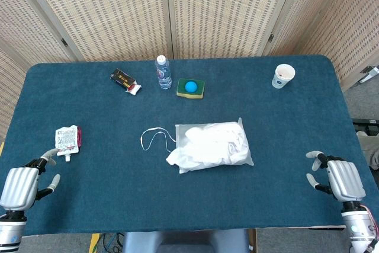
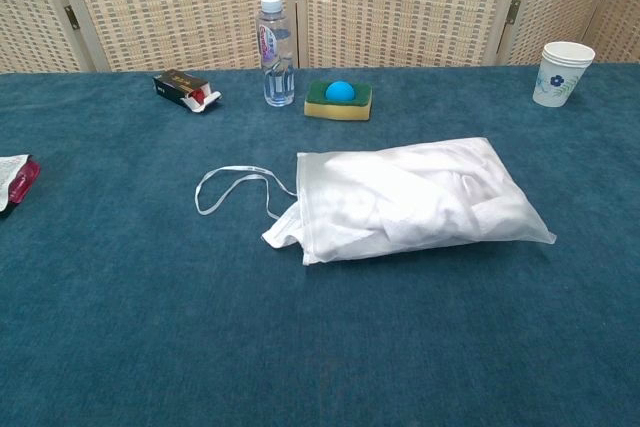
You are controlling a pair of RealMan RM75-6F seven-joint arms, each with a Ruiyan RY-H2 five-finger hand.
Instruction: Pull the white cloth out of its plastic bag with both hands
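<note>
White cloth inside its clear plastic bag, lying at the middle of the blue desk, both robot hands apart from it.

A corner of the cloth pokes out of the bag's left, open end, and a thin white string loops on the desk just left of it. The left robot hand hovers above the near left edge, fingers spread and holding nothing; the right robot hand hovers above the near right edge, likewise spread and empty. A small pouch lies just beyond the left robot hand. Along the far side stand a dark box, a water bottle, a sponge with a blue ball on it, and a paper cup far right.
</note>
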